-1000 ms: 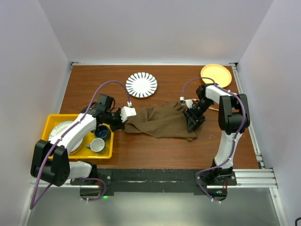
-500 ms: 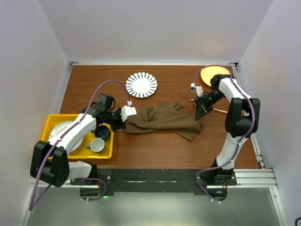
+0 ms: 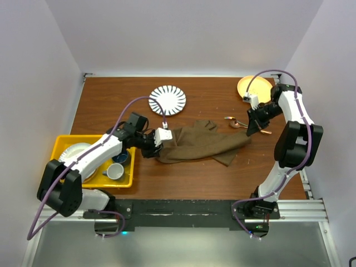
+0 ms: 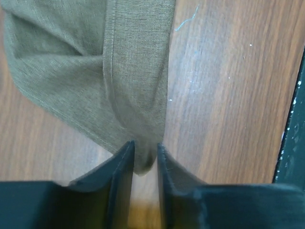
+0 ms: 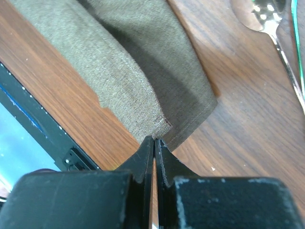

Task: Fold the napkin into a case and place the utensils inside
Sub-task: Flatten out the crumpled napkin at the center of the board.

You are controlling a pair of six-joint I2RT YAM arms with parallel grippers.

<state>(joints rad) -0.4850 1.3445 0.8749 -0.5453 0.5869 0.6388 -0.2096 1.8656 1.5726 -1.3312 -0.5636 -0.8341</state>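
Note:
The olive-brown napkin [image 3: 200, 142] lies crumpled and stretched across the middle of the table. My left gripper [image 3: 161, 138] is at its left end. In the left wrist view the jaws [image 4: 145, 149] stand slightly apart, with the napkin's [image 4: 95, 71] tip hanging loose between them. My right gripper [image 3: 252, 128] is at the right end, shut on a corner of the napkin [image 5: 119, 62] held right at the tips [image 5: 155, 140]. A silvery utensil [image 3: 233, 122] lies just beyond the cloth; its spoon bowl [image 5: 259, 14] shows in the right wrist view. A copper-toned utensil [image 3: 265, 132] lies beside the right gripper.
A striped plate [image 3: 167, 100] sits at the back centre and an orange plate [image 3: 255, 87] at the back right corner. A yellow bin [image 3: 60, 146] on the left holds a plate, a blue cup [image 3: 120, 156] and a white cup [image 3: 115, 171].
The right gripper shut on the napkin's right corner and drew it rightward and farther back. The left arm moved right with the cloth's left end, and its jaws have parted.

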